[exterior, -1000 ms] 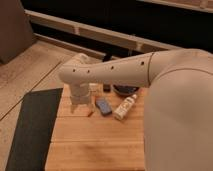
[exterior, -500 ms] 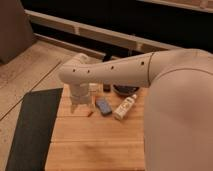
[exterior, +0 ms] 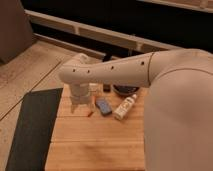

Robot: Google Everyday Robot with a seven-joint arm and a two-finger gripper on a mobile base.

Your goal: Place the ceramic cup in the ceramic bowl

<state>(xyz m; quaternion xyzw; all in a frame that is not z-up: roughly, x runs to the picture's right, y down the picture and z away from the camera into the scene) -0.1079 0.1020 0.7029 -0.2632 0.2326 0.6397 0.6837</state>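
My gripper hangs from the white arm over the left side of the wooden table, well above the boards. The ceramic cup is a small cream-white shape just right of and behind the gripper's wrist, partly hidden by it. The ceramic bowl is dark and round and sits at the table's far edge, to the right of the cup, partly under the arm. The gripper is beside the cup, and I cannot see whether it touches it.
A white bottle with a label lies in front of the bowl. A blue flat object lies between bottle and gripper. A small black block stands by the cup. A small orange item lies near the gripper. A dark mat covers the floor at left.
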